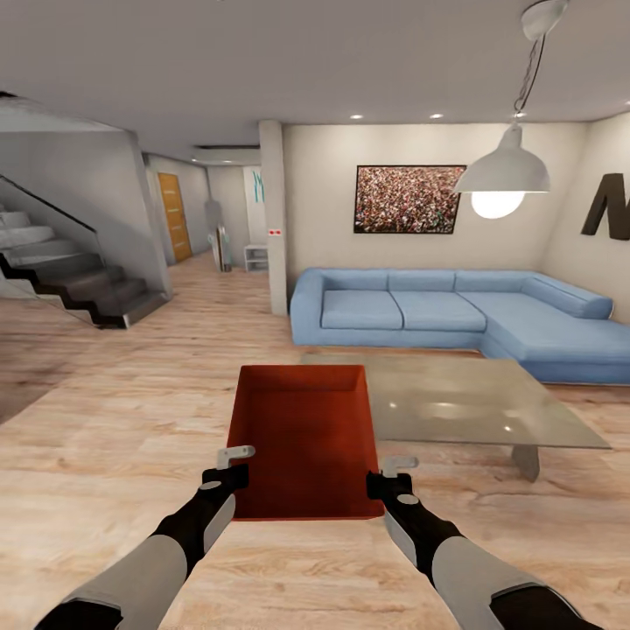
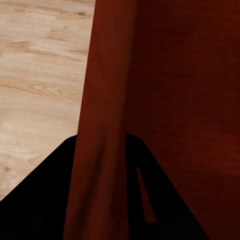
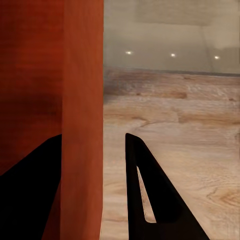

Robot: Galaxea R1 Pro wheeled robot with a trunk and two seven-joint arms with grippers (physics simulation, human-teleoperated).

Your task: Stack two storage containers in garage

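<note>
My left hand (image 1: 229, 470) and right hand (image 1: 389, 479) each pinch a side wall of the bin (image 1: 302, 437), lower centre of frame, above the wood floor (image 1: 105, 455).

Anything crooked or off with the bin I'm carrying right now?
Nothing stands out. The orange-red rectangular storage container looks level and empty, the left gripper and right gripper each straddling a side wall, above the light wood-plank floor.

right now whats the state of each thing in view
container: upright, empty, held off the floor by both side walls
left gripper: shut on container's wall
right gripper: straddles other wall, gap beside one finger
lamp: lit
table: bare glass top
sofa: unoccupied
</note>
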